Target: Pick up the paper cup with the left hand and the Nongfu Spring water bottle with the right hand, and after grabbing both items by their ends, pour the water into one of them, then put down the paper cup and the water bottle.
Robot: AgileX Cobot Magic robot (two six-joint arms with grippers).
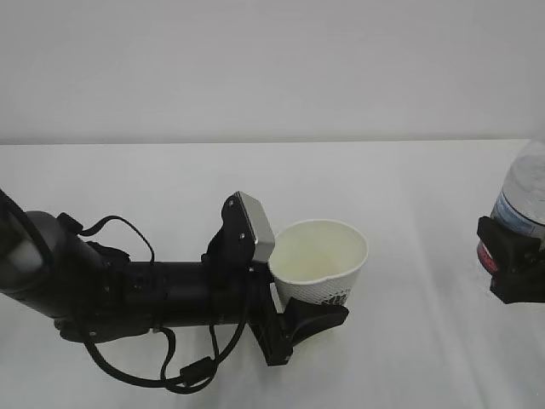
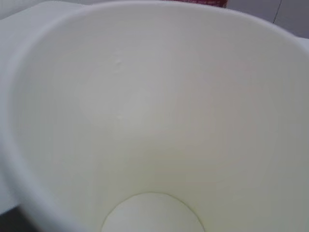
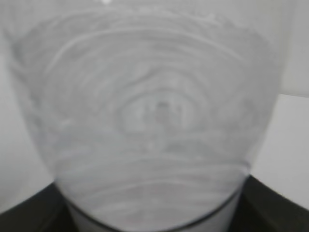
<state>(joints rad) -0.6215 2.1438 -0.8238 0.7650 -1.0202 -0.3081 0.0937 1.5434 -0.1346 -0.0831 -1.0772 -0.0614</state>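
- Gripping the cup [image 1: 322, 266] low on its side wall, the left hand [image 1: 300, 324] has its forked fingers pinched around the lower part; the cup sits near the middle of the white table [image 1: 409, 196].
- Cup tilts slightly, mouth up and leaning toward the camera; its long axis runs close to vertical. The left wrist view looks straight into it and shows a dry cream inside, no water visible.
- Thin paper, so I judge it light and easy to crush; a hold near the base, where the wall is stiffest, looks safest.
- At the far right edge, the right hand [image 1: 511, 268] has its jaws clamped on the bottle [image 1: 526, 194] over the label band; only part of the bottle shows.
- Bottle appears to lean, but which end points where cannot be told; the right wrist view shows blurred concentric ribs, looking along its long axis.
- Ribbed clear plastic likely flexes when squeezed and may be slippery; with no cap seen, tipping risks a spill.
- Cup and bottle are well apart.
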